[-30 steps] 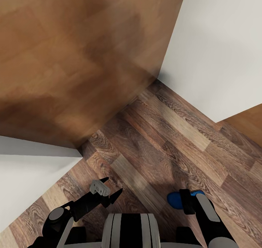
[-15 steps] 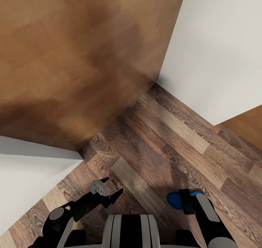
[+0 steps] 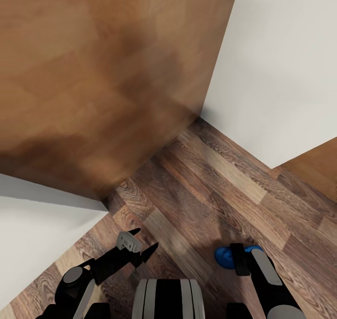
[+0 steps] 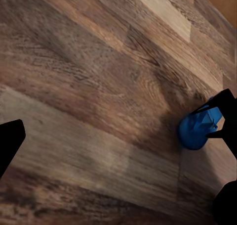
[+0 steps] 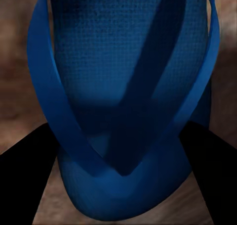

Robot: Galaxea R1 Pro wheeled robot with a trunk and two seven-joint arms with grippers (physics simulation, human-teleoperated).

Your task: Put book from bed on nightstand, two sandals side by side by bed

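Note:
My right gripper (image 3: 238, 259) is shut on one bright blue sandal (image 3: 223, 257), carried low over the wood-plank floor. In the right wrist view the sandal (image 5: 128, 86) and its crossing straps sit between the two dark fingers (image 5: 24, 165). The left wrist view catches the same sandal (image 4: 195, 131) held by the right gripper (image 4: 219, 121). My left gripper (image 3: 146, 238) is open, with nothing between its fingers. The book, the bed and the nightstand are out of view.
A large brown wooden panel (image 3: 93, 76) looms at the upper left. White walls stand at the right (image 3: 281, 76) and the lower left (image 3: 37, 225). Another wooden panel (image 3: 318, 164) edges in at the right. Plank floor (image 3: 210, 183) runs diagonally between them.
The whole picture has shifted slightly, so the camera moved with the robot. Both arms keep their pose and the sandal stays in the right gripper.

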